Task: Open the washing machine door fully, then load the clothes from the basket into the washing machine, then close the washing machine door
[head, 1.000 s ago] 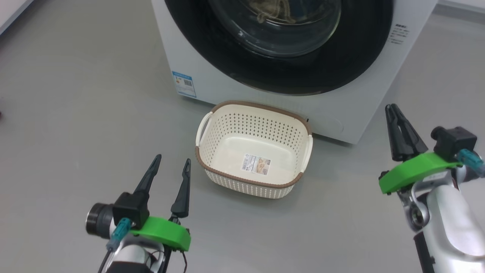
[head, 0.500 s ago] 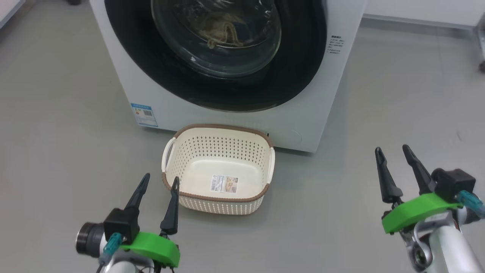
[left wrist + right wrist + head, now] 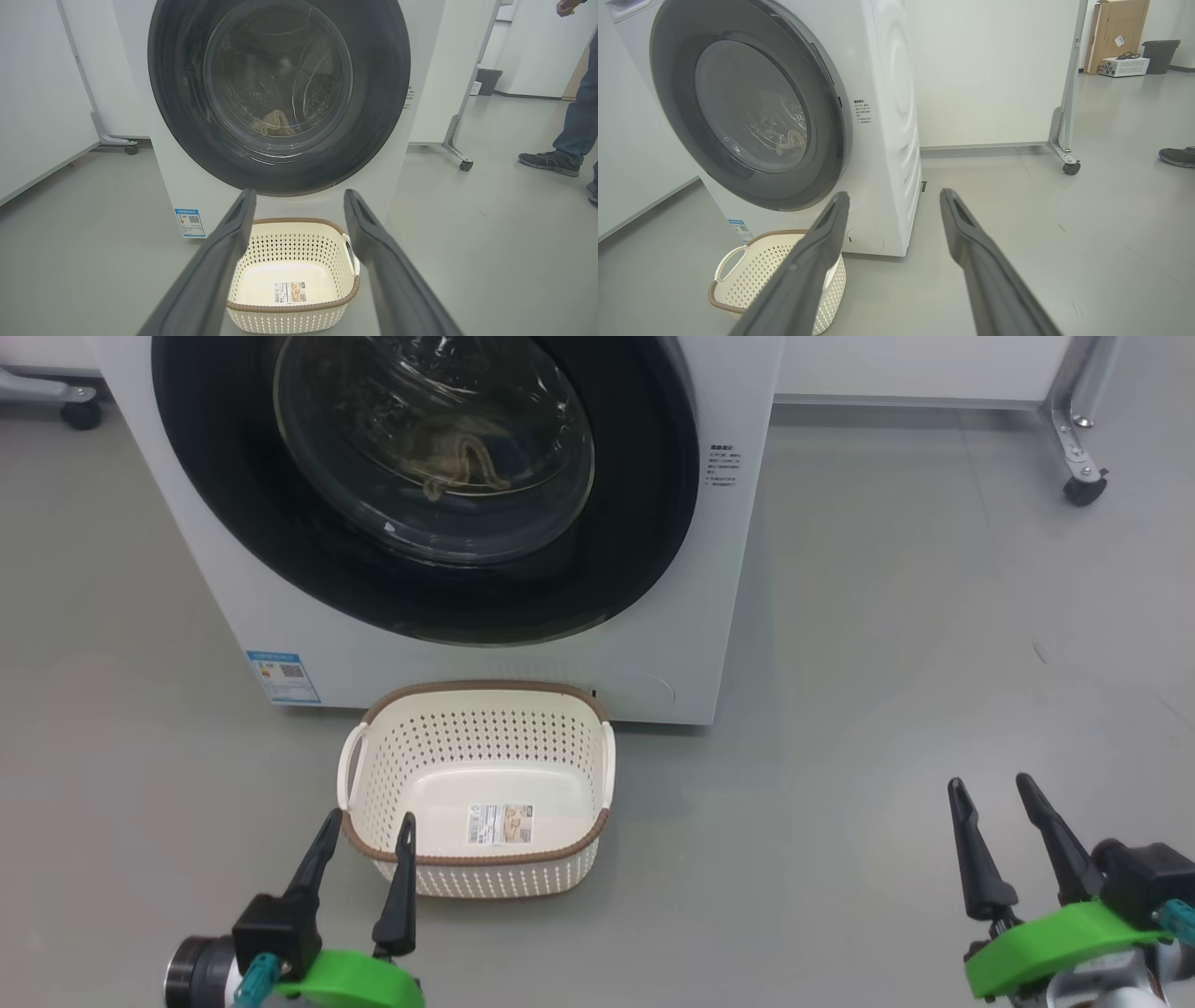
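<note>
Left gripper (image 3: 372, 817) held wide open, tips by the near rim of the basket (image 3: 485, 688), right gripper (image 3: 989, 781) open too, well apart over bare floor (image 3: 887, 709), basket set just before the washing machine (image 3: 709, 644), washing machine door (image 3: 644, 523) shut, clothes (image 3: 448, 453) seen behind its glass

Basket (image 3: 485, 879) on floor (image 3: 887, 616), directly before washing machine (image 3: 653, 663). Clothes (image 3: 457, 457) inside machine, behind door (image 3: 644, 504). Left hand (image 3: 371, 817) just before basket; right hand (image 3: 989, 782) well apart, rightward.
</note>
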### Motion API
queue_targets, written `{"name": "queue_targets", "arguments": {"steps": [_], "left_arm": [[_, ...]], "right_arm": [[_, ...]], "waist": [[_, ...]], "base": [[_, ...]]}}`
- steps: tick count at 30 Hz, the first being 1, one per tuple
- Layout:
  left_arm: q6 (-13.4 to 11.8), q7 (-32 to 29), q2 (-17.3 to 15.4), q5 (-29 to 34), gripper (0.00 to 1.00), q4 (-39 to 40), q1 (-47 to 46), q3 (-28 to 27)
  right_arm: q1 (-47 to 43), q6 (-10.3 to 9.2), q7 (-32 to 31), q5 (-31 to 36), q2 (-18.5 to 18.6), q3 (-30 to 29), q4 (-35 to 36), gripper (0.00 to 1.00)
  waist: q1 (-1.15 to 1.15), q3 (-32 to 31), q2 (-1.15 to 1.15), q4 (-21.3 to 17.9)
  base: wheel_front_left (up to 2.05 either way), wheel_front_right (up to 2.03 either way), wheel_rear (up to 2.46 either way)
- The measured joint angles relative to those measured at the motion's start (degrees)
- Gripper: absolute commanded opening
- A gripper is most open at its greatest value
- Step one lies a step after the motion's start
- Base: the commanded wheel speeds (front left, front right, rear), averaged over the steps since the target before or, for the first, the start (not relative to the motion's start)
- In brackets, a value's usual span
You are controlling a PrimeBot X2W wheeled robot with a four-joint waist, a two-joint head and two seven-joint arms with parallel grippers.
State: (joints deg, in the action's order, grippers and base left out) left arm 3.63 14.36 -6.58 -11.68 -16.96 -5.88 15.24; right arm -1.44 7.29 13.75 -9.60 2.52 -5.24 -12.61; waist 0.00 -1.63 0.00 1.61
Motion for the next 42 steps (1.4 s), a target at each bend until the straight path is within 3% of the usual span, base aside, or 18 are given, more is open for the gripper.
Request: {"name": "queue_targets", "arguments": {"steps": [13, 42], "left_arm": [[-1.09, 0.0, -0.77, -0.59, 1.0, 2.29, 2.71, -0.18], [-2.24, -0.24, -1.93, -1.18, 1.0, 3.65, 2.94, 1.38]], "right_arm": [[-7.51, 0.0, -2.23, -0.51, -0.31, -1.03, 7.98, 1.0], [-8.73, 0.0, -2.41, -1.52, -0.37, -1.36, 9.13, 1.0]], "waist": [[0.0, -0.79, 0.0, -2.48], [0.0, -0.3, 0.0, -1.58]], "base": [[0.0, 0.0, 0.0], [0.0, 0.0, 0.0]]}}
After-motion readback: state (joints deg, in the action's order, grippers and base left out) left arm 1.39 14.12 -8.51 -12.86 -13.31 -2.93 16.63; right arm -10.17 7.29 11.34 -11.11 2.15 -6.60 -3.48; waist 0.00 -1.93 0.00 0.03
